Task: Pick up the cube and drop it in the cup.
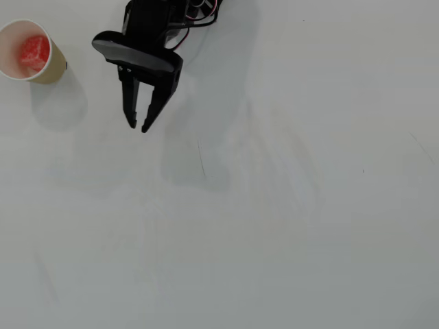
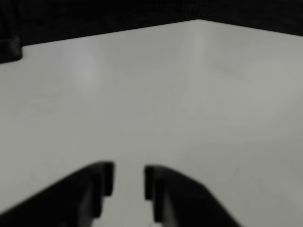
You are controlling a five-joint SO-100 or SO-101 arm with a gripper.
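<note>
In the overhead view the cup (image 1: 27, 51) stands at the upper left of the frame, its rim almost touching the left edge, and the cube (image 1: 35, 49) lies inside it, resting on the cup's floor toward the right wall. The gripper (image 1: 138, 126) hangs in the upper left-centre, to the right of the cup and apart from it, with a strip of bare table (image 1: 288, 226) between them; its black body runs out past the top edge, where a few wires (image 1: 203, 15) show. The two fingers (image 1: 129, 103) point down the frame and slightly left, and their tips stand a narrow gap apart with nothing between them. The wrist view shows the same thing: the two dark fingers (image 2: 90, 189) rise from the bottom edge with a slim slot of pale table (image 2: 189, 94) between them, holding nothing. Below and right of the gripper the overhead view is all open table: the centre, the whole right half and the bottom reach every edge with nothing on them. The surface is matt white with faint grey smudges, a thin dark scratch near the centre and another fine line toward the right edge. Soft shadows lie under the cup and, lower and to the right, under the arm. In the wrist view the far table edges meet at a corner at upper centre, and beyond them the room is dark; a dark block (image 2: 9, 49) sits at the left edge, too blurred to identify.
</note>
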